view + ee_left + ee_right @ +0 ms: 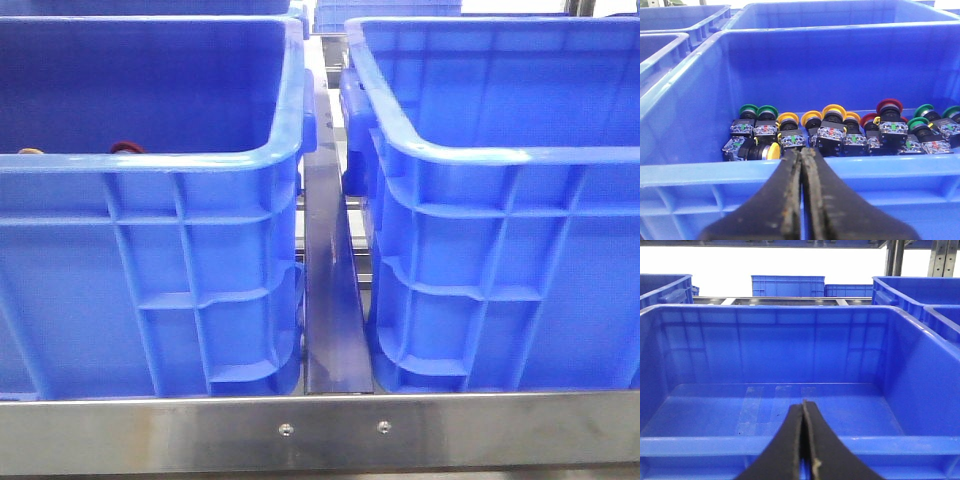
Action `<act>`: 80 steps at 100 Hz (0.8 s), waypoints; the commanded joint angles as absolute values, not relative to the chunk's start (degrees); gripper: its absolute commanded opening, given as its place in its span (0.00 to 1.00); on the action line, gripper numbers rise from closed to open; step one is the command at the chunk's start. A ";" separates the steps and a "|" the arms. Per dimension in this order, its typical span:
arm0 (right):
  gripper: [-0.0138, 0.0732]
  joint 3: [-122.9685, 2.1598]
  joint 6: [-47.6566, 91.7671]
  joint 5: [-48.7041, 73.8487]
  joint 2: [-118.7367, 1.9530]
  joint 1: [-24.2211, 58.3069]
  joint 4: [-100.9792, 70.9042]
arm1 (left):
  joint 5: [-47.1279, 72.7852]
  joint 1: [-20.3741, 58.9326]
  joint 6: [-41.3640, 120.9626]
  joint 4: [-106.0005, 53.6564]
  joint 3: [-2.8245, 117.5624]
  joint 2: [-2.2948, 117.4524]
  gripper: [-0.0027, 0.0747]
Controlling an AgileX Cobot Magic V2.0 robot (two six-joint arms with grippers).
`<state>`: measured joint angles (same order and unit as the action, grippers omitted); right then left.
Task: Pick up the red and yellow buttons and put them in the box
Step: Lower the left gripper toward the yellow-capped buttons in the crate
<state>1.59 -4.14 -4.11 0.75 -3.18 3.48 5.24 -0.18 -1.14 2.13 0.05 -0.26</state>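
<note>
left gripper [801, 156]: black fingers pressed together, empty, hovering just outside the near rim of the button-filled bright-blue plastic crate [685, 172]
right gripper [804, 407]: closed, empty, above the bare blue ribbed crate [765, 446]
buttons: yellow-capped push button [771, 151] nearest; dark-red mushroom button [888, 106] further back
step: pre-grasp, nothing picked
next: open left fingers, reach over rim

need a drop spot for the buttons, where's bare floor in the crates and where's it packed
The right crate has a bare floor wall to wall. In the left crate, mixed push buttons crowd the near wall; little free floor shows behind them.
</note>
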 commanded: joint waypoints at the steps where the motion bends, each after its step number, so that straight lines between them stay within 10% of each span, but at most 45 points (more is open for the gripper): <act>1: 0.05 1.88 -3.70 -8.38 1.75 -3.01 3.50 | 0.64 -0.28 -1.82 1.89 -1.11 -2.04 0.01; 80: 0.05 1.88 -3.70 -8.38 1.75 -3.01 3.50 | 2.26 -0.28 -1.82 1.89 6.21 -2.04 0.01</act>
<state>1.59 -4.14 -4.11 0.75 -3.18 3.48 6.07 -0.18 -1.14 2.13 2.20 -0.26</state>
